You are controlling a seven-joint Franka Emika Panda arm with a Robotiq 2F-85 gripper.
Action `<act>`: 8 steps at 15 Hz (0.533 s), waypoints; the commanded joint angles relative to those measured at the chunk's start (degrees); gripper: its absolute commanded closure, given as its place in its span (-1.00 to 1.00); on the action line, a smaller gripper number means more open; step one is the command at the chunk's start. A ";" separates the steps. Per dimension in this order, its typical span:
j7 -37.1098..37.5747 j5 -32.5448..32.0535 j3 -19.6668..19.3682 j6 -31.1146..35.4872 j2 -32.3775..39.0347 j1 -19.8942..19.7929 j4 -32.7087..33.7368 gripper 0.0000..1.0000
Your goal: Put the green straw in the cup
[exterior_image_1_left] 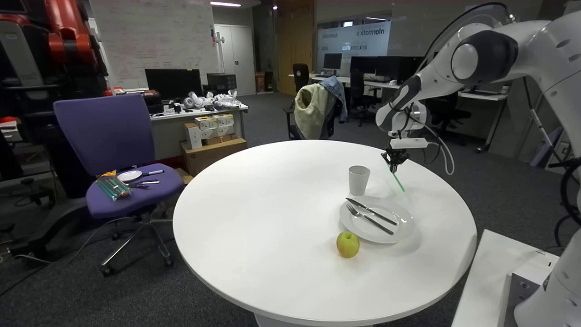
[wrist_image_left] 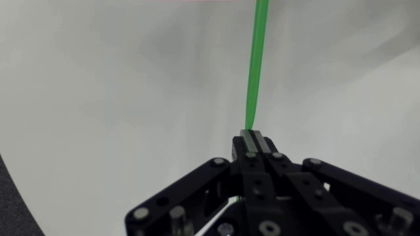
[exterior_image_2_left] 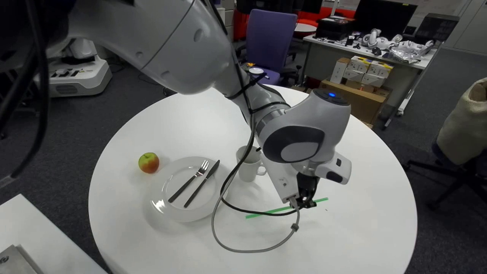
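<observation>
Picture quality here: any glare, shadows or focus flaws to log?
Both exterior views: small bright glints on the plate, with a soft shadow beside it. Wrist view: the table looks grey with blurry dark patches; the gripper is mostly near-black; the straw's edges are fairly clear.

In both exterior views I look obliquely down on the worktop (exterior_image_1_left: pixel 263 204); the wrist view peers closer, past the fingers (wrist_image_left: pixel 248 141) at lower centre.

The white arm (exterior_image_2_left: pixel 190 53) is patched in dark grey; black and grey cables (exterior_image_2_left: pixel 252 125) are strung along it, and 1 blue light (exterior_image_2_left: pixel 331 94) is shown. The black hand (wrist_image_left: pixel 252 132) is studded with pale screws (wrist_image_left: pixel 315 161).
</observation>
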 commanded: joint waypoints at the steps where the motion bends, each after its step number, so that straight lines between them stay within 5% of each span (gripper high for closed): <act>1: -1.03 -0.11 0.23 2.42 -5.80 0.21 -3.90 0.97; 8: 2.84 -0.79 -0.42 12.61 -11.31 4.47 -9.60 0.99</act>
